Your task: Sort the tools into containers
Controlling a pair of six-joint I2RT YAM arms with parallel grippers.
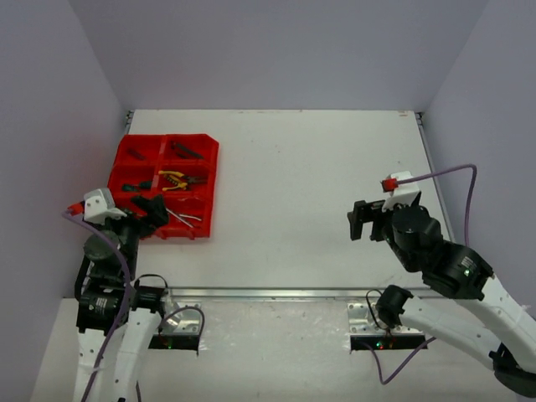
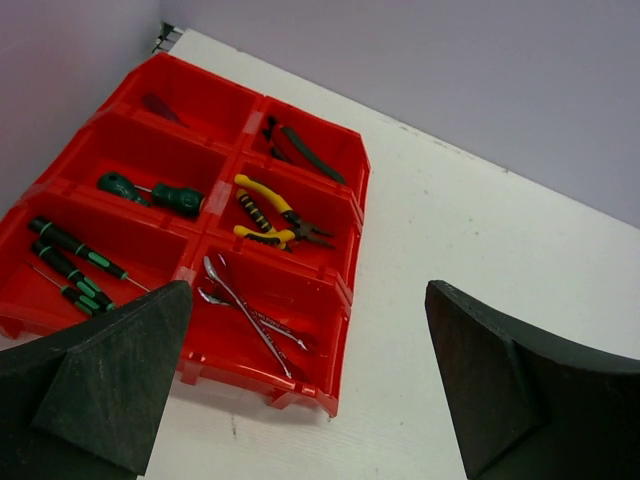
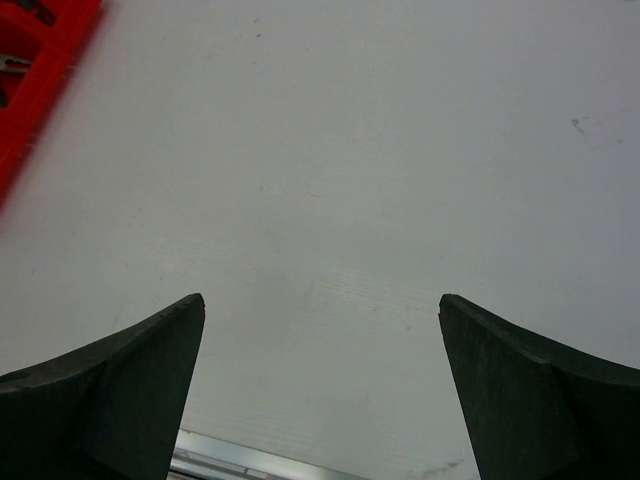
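Observation:
The red organizer tray (image 1: 208,159) stands at the table's left side and holds all the tools I can see. In the left wrist view the tray (image 2: 345,262) shows yellow-black pliers (image 2: 268,212), two crossed silver wrenches (image 2: 250,318), green-handled screwdrivers (image 2: 150,193), thin screwdrivers (image 2: 70,262) and dark tools (image 2: 305,152) in the far compartments. My left gripper (image 1: 149,211) (image 2: 308,292) is open and empty, over the tray's near edge. My right gripper (image 1: 362,221) (image 3: 322,302) is open and empty above bare table at the right.
The tray's corner shows at the top left of the right wrist view (image 3: 40,60). A metal rail (image 1: 276,293) runs along the table's near edge. Grey walls (image 1: 50,126) close in the left, back and right sides.

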